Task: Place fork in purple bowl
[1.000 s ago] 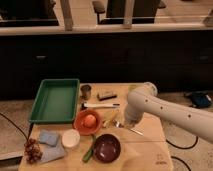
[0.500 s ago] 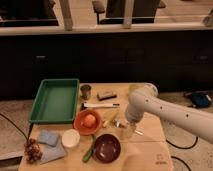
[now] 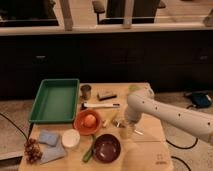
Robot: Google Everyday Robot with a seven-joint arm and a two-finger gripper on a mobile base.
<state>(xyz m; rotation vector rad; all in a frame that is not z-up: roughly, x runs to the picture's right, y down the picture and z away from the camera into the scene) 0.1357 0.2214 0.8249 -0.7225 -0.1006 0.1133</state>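
Note:
The purple bowl [image 3: 107, 148] sits empty at the front middle of the wooden table [image 3: 150, 150]. The fork [image 3: 137, 132] shows as a thin silvery sliver on the table, right of and behind the bowl. My gripper [image 3: 126, 131] hangs from the white arm [image 3: 165, 115] that reaches in from the right. It points down over the middle of the fork, and it hides part of the fork. Whether it touches the fork cannot be told.
A green tray [image 3: 55, 100] lies at the back left. An orange bowl [image 3: 80, 127] holds an orange fruit. There is also a small white bowl [image 3: 70, 138], a white-handled utensil [image 3: 102, 105], a yellow object [image 3: 112, 119], a metal cup [image 3: 86, 91] and a blue sponge [image 3: 48, 137].
My gripper has come down a little and toward the front, closer to the table by the fork. The other things have not moved.

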